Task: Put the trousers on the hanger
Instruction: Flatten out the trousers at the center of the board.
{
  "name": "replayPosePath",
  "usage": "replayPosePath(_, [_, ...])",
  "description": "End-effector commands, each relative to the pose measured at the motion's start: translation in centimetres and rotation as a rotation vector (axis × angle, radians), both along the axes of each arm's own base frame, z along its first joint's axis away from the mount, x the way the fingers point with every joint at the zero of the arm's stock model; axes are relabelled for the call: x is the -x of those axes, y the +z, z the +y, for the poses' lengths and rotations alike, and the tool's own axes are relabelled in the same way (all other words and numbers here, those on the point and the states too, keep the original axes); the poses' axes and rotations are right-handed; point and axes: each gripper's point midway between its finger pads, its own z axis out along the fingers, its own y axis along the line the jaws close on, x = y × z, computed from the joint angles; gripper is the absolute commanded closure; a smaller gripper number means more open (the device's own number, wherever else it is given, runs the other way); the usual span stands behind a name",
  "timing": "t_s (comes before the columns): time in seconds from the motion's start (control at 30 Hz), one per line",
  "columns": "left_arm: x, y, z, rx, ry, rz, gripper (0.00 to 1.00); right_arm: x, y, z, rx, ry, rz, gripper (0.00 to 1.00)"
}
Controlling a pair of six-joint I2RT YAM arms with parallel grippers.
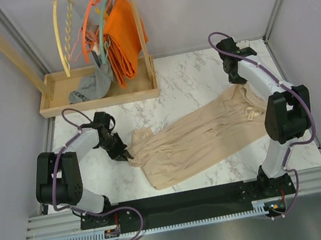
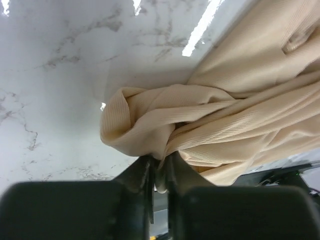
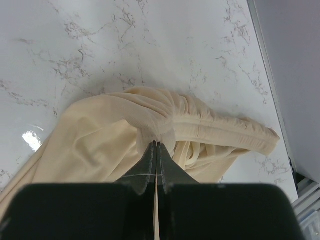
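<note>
Top view. The trousers [image 1: 201, 141] are lying bunched on the marble table [image 1: 183, 72], running across its middle from about 8 o'clock to 2 o'clock, with the right end held up off it. The left gripper [image 1: 123, 153] is meeting the cloth at the 8 o'clock end and the right gripper [image 1: 239, 83] at the 2 o'clock end. The hanger [image 1: 64, 34] is hanging on the wooden rack [image 1: 101, 99] at 11 o'clock, well apart from the garment, with nothing draped on it. Judged from this, only the two-ended grasp and the lift of the right end are made. The rest of the lift, the carry toward 11 o'clock and the draping over the twisted bar are all left to do.

Left wrist view. The left gripper's [image 2: 159, 162] fingers are pressing together on a bunched fold of beige fabric [image 2: 225, 125], which is spreading away toward 2 o'clock over the tabletop.

Right wrist view. The right gripper [image 3: 156, 147] is pinching a gathered edge of cloth – jaws almost touching – with a seamed band curving toward 3 o'clock and the rest falling toward 8 o'clock.

Writing. No brand, label or legible lettering is showing in any view – neither on the garment nor on the hanger.
</note>
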Motion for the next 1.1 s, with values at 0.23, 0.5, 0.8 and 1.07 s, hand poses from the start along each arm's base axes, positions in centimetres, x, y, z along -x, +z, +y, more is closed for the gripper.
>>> replayPosePath(0.23, [-2.4, 9.8, 3.4, -0.156, 0.056, -0.336, 0.98, 1.5, 3.7, 2.0, -0.088, 0.055, -0.072, 1.0])
replayPosePath(0.5, [1.0, 24.8, 7.9, -0.229, 0.31, -0.785, 0.98, 4.3, 7.6, 4.5, -0.152, 0.122, -0.127, 1.0])
replayPosePath(0.8, [-3.0, 14.0, 0.2, -0.002, 0.067, -0.391, 0.98, 3.9, 7.3, 4.8, -0.156, 0.155, -0.124, 1.0])
replayPosePath(1.07, [-3.5, 9.7, -0.4, -0.009, 0.044, -0.271, 0.35, 1.0, 2.8, 16.3, -0.496, 0.527, -0.023, 0.54])
